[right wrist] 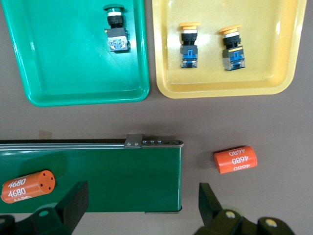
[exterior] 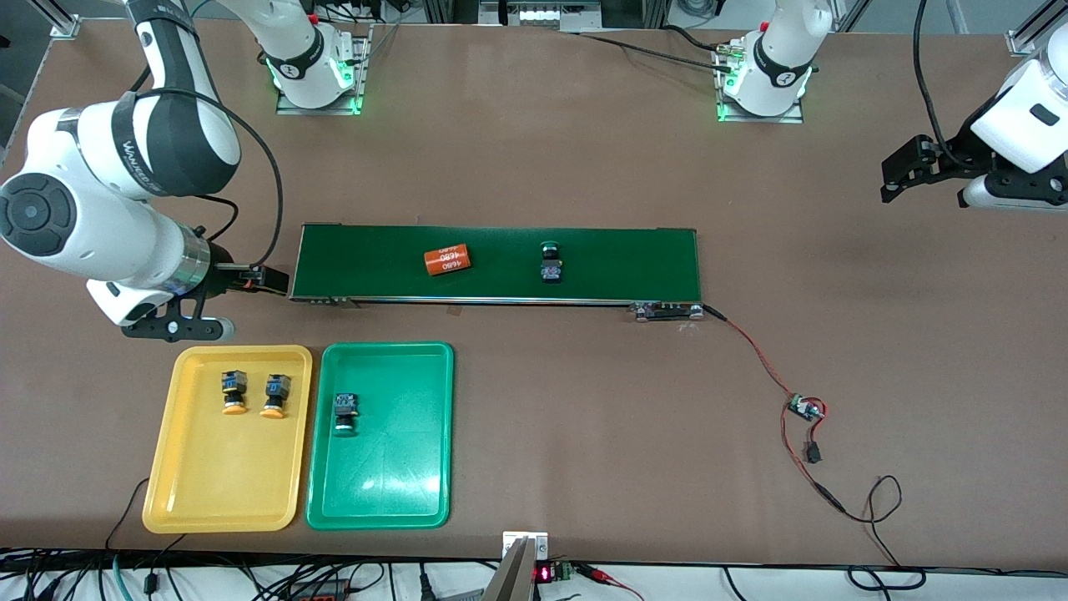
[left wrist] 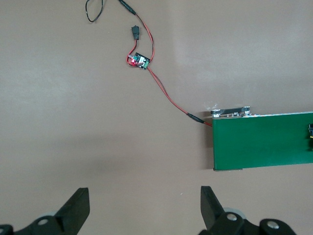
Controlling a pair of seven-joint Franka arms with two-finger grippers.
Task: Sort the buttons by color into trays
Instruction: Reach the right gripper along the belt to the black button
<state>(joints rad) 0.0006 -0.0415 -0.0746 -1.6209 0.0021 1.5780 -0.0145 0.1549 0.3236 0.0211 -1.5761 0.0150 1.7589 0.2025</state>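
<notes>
On belt (exterior: 584,267), green button (exterior: 551,263) well apart from both wide-open hands.

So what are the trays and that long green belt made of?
The yellow tray and green tray look like glossy molded plastic: light glints off their floors and the rims are rounded. The belt looks like matte rubbery or fabric sheet, flat and without shine, though that's a guess. Its edge rail looks like metal.
</notes>
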